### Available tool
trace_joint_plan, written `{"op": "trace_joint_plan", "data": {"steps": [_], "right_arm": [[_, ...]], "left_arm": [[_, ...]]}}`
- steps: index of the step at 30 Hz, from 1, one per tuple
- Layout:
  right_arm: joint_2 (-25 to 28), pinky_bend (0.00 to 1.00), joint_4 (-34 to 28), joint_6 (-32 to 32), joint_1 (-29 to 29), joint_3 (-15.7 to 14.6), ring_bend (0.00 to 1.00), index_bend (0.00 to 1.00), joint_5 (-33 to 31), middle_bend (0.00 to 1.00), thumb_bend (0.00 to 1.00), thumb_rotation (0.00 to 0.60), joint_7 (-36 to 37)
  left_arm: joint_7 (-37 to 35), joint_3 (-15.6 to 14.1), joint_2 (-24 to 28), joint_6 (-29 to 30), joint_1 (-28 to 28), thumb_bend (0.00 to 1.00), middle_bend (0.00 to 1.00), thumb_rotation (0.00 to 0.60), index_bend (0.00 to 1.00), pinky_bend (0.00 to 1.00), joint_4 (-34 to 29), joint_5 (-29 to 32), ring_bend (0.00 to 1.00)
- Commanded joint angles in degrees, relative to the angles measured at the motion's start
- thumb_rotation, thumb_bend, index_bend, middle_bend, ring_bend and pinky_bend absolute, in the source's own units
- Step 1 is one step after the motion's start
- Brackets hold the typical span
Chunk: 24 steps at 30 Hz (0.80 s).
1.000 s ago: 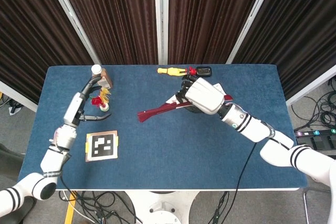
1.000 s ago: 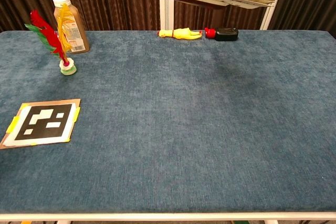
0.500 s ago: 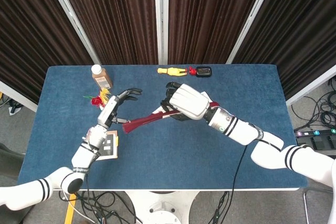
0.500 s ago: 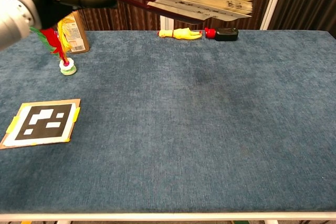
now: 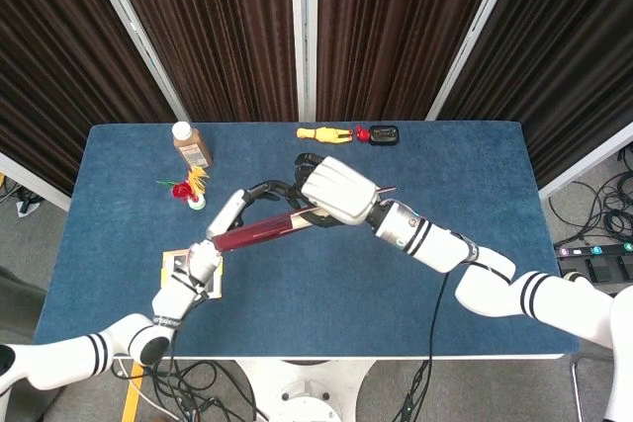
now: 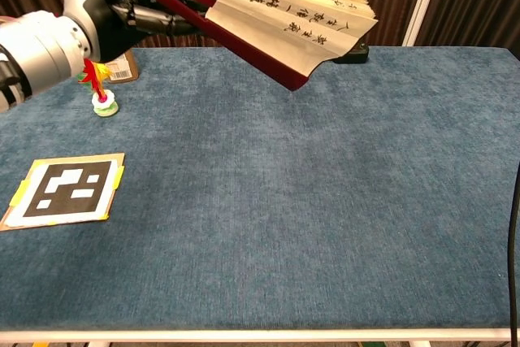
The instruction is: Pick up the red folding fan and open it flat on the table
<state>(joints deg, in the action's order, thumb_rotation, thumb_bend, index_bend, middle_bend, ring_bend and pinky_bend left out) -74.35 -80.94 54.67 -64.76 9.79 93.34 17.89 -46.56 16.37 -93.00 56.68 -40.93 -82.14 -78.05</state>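
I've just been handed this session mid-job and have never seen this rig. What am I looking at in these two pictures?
It is a two-armed robot with white, human-like hands, working at a blue table. The head view looks down from above; the chest view looks across the table from lower down.

Both hands are raised above the table with the red folding fan between them. The right hand holds one end and the left hand is at the other. The chest view shows the fan partly spread, its pale paper bearing writing.

On the table lie a brown bottle, a feathered shuttlecock, a black-and-white marker card, a yellow toy and a small black device.
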Motion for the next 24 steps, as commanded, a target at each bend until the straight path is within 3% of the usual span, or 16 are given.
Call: {"op": "trace_joint_plan", "data": {"steps": [1,9,14,19,24], "right_arm": [[0.27,0.23,-0.23,-0.08,0.06,0.02,0.39,0.95,-0.07,0.75,0.95,0.6,-0.25],[0.64,0.23,-0.3,-0.29,0.64,-0.21,0.39,0.94,-0.56,0.75,0.95,0.6,-0.6],[-0.17,0.23,0.15,-0.47,0.43,-0.02,0.39,0.94,-0.67,0.75,0.95,0.6,-0.8],[-0.71,0.22,0.1,-0.54,0.28,0.23,0.39,0.94,-0.84,0.75,0.96,0.6,-1.76],[-0.97,0.22,-0.23,-0.71,0.3,0.34,0.39,0.94,-1.11,0.75,0.96,0.6,-2.38]], "left_arm": [[0.69,-0.73,-0.18,-0.51,-0.26,0.0,0.36,0.6,0.39,0.28,0.51,-0.1,0.21],[-2.33,-2.41,0.7,0.08,-0.1,0.0,0.35,0.6,0.34,0.28,1.34,-2.98,0.21],[-2.82,-1.89,-0.22,-0.48,-1.13,0.0,0.34,0.6,0.34,0.28,1.49,-2.51,0.21],[-0.07,-0.65,-1.27,-1.89,-1.77,0.0,0.37,0.6,0.4,0.28,1.11,1.17,0.22],[4.67,0.77,-2.53,-1.81,-1.45,0.01,0.49,0.6,0.53,0.31,0.52,6.0,0.33]]}}
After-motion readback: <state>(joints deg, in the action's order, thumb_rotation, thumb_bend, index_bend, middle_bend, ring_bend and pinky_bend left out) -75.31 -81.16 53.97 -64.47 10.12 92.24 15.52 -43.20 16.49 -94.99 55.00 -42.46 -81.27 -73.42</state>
